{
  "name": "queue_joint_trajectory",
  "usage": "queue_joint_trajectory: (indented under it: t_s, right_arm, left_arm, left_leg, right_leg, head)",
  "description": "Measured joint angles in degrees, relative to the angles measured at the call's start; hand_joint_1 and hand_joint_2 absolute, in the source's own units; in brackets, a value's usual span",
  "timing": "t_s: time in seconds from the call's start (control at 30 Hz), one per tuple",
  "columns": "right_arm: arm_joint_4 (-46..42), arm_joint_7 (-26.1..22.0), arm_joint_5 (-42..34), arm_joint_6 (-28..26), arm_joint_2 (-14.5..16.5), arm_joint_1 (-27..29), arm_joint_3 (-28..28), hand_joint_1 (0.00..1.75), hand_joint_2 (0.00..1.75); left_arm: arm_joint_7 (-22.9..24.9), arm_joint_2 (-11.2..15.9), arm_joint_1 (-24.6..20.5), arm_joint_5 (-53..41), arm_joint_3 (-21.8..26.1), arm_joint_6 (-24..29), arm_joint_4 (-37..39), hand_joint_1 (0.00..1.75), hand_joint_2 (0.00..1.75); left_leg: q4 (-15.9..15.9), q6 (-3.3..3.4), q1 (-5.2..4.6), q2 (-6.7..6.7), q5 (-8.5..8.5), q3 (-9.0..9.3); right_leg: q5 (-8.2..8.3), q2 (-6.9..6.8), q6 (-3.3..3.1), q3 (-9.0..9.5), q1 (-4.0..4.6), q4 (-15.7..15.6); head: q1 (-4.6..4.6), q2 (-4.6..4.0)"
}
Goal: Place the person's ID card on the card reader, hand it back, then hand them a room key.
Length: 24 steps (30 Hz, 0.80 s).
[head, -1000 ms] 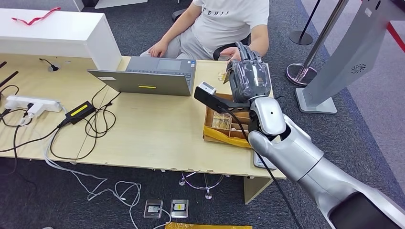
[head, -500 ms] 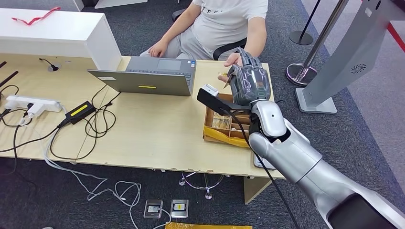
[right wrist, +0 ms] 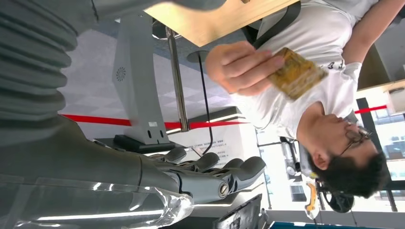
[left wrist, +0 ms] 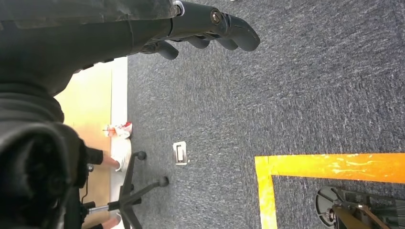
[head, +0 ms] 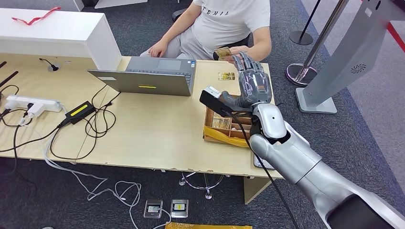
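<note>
My right hand (head: 253,83) hovers over the far right corner of the table with its fingers spread and nothing in it. Just beyond it, the seated person's hand (head: 235,58) holds a gold patterned card (head: 222,52) clear of my fingers. In the right wrist view the same card (right wrist: 297,73) sits pinched in the person's hand (right wrist: 239,67), apart from my right hand (right wrist: 210,174). A second gold card (head: 226,76) lies flat on the table beside my hand. My left hand (left wrist: 210,26) hangs over the carpet, fingers loosely extended and holding nothing.
An open cardboard box (head: 210,136) with cards in compartments sits below my right wrist. A laptop (head: 148,78) stands mid-table, with cables and a power strip (head: 28,104) to the left. A flat device (head: 260,163) lies partly hidden under my forearm. A grey kiosk (head: 344,52) stands at right.
The person's hand, which was against my right hand, has drawn back holding the gold card. My right hand's fingers have spread apart.
</note>
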Motion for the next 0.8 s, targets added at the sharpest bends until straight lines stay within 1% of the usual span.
queue_joint_trajectory:
  t_s: [0.23, 0.37, 0.47, 0.57, 0.67, 0.8]
  right_arm:
    - [1.24, -1.14, -0.75, -0.61, -0.05, 0.07, -0.03, 0.0, 0.0]
    - [1.67, -2.03, -6.03, -1.02, -0.24, 0.48, -1.2, 0.0, 0.0]
    - [1.89, -1.69, -11.27, -1.41, -1.49, 0.91, -3.03, 0.0, 0.0]
    - [2.34, -0.28, -17.18, -1.77, -5.03, 1.89, -5.33, 0.0, 0.0]
    - [3.02, 0.7, -23.65, -3.23, -10.43, 4.13, -8.91, 0.0, 0.0]
    - [3.47, 3.75, -26.97, -4.15, -16.82, 6.01, -12.96, 0.0, 0.0]
  left_arm:
    - [0.0, 0.0, 0.05, 0.03, 0.0, -0.14, 0.0, 0.0, 0.0]
    - [0.32, 0.0, 0.22, 0.04, 0.0, -0.26, 0.0, 0.0, 0.0]
    - [0.45, 0.0, 0.52, 0.3, 0.01, -0.33, 0.0, 0.0, 0.0]
    - [0.06, 0.01, 1.02, 0.88, 0.07, -0.38, 0.0, 0.0, 0.0]
    - [-0.04, 0.03, 1.98, 1.38, 0.15, -0.5, 0.0, 0.0, 0.0]
    - [0.13, 0.2, 2.97, 2.2, 0.17, -0.4, 0.0, 0.0, 0.0]
  left_leg:
    - [0.0, 0.0, 0.0, 0.0, 0.0, 0.01]
    - [0.0, 0.0, 0.0, 0.0, 0.0, 0.02]
    - [0.01, 0.0, -0.01, 0.0, 0.0, 0.05]
    - [0.03, 0.01, -0.02, -0.11, -0.01, 0.08]
    - [0.04, 0.03, -0.03, -0.26, -0.02, 0.04]
    - [0.04, 0.05, -0.05, -0.05, -0.09, 0.03]
  right_leg:
    - [0.0, 0.0, 0.0, 0.0, 0.0, 0.0]
    - [0.0, 0.01, 0.0, -0.02, 0.0, 0.0]
    - [0.0, 0.02, 0.0, -0.05, 0.0, -0.04]
    - [0.0, -0.05, 0.0, 0.02, -0.01, -0.11]
    - [0.0, -0.17, 0.02, 0.1, -0.03, -0.2]
    - [0.03, 0.06, 0.06, 0.04, -0.05, -0.26]
  head:
    - [0.0, -0.01]
    - [0.0, -0.01]
    - [-0.01, -0.01]
    - [-0.02, 0.0]
    - [0.01, -0.01]
    - [0.0, 0.0]
